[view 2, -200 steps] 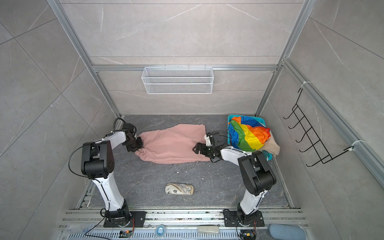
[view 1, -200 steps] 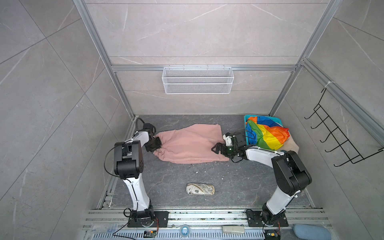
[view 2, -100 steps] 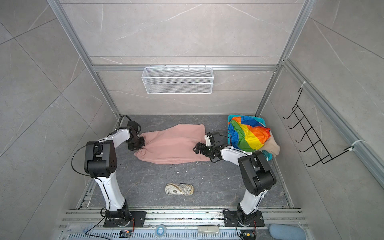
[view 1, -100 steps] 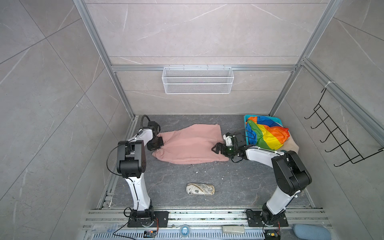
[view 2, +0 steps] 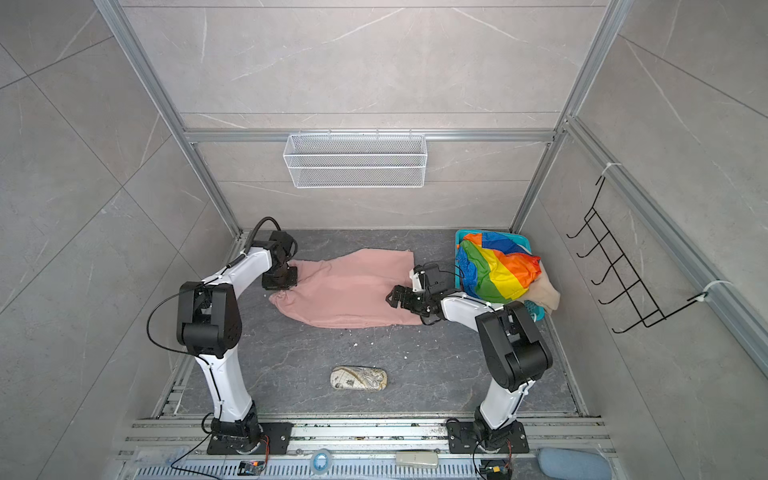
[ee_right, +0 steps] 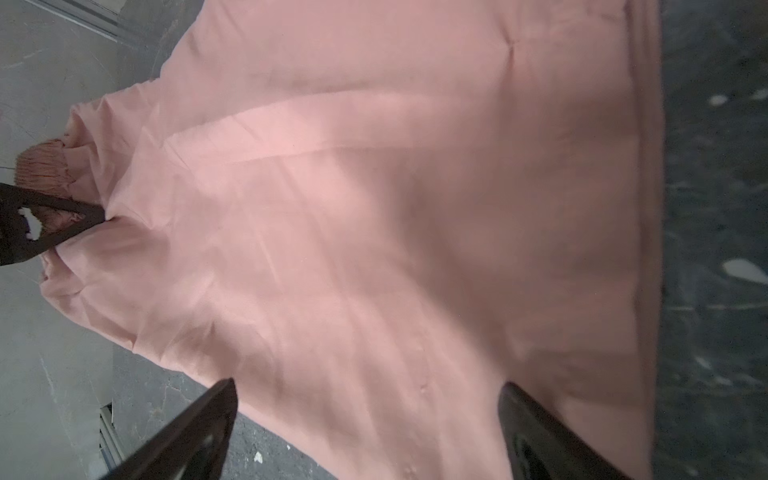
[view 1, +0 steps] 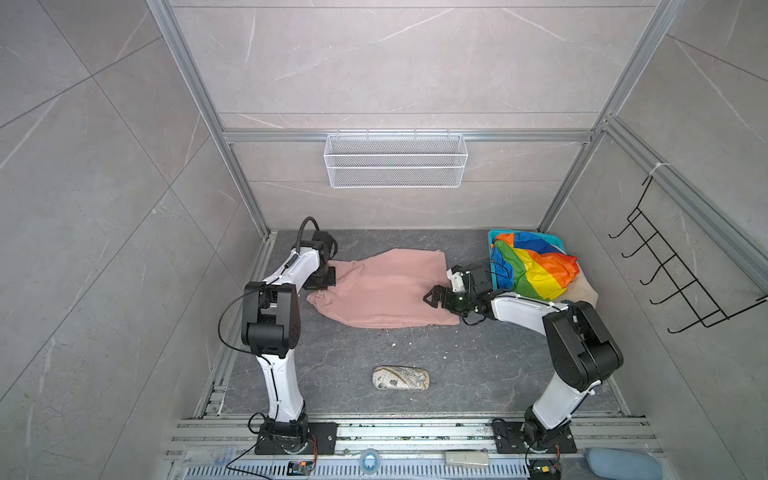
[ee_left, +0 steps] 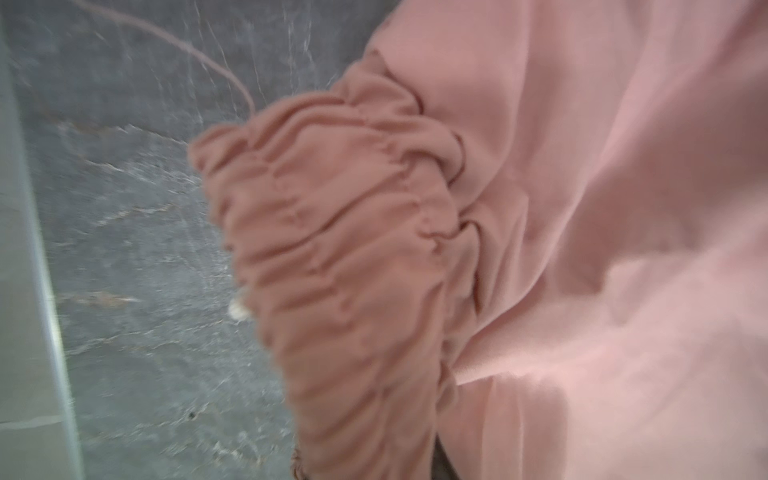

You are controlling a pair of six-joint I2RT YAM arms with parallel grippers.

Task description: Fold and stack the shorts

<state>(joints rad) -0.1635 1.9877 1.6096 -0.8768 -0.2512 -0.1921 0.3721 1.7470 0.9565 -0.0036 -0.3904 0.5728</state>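
The dusty pink shorts (view 1: pixel 386 291) (view 2: pixel 349 291) lie spread flat mid-table. My left gripper (view 1: pixel 322 284) (view 2: pixel 282 284) is shut on their gathered waistband (ee_left: pixel 340 249) at the left end. The right wrist view shows that grip (ee_right: pixel 50 224) too. Cloth hides the left jaws in the left wrist view. My right gripper (view 1: pixel 432 297) (view 2: pixel 395 297) (ee_right: pixel 368 386) stands open just over the shorts' right end (ee_right: pixel 374 208), holding nothing. The rainbow-striped shorts (view 1: pixel 536 270) (view 2: pixel 498 270) are heaped over a teal basket (view 1: pixel 523 233), with the beige shorts (view 1: pixel 584 291) (view 2: pixel 548 293) hanging over its right side.
A small patterned pouch (view 1: pixel 401 378) (view 2: pixel 358 379) lies near the front of the table. A white wire basket (view 1: pixel 395 160) hangs on the back wall and black hooks (view 1: pixel 673 282) on the right wall. Metal frame rails border the table.
My left gripper has closed tighter on the waistband and shifted slightly back and to the right, dragging the shorts' left end with it. The right arm has not moved.
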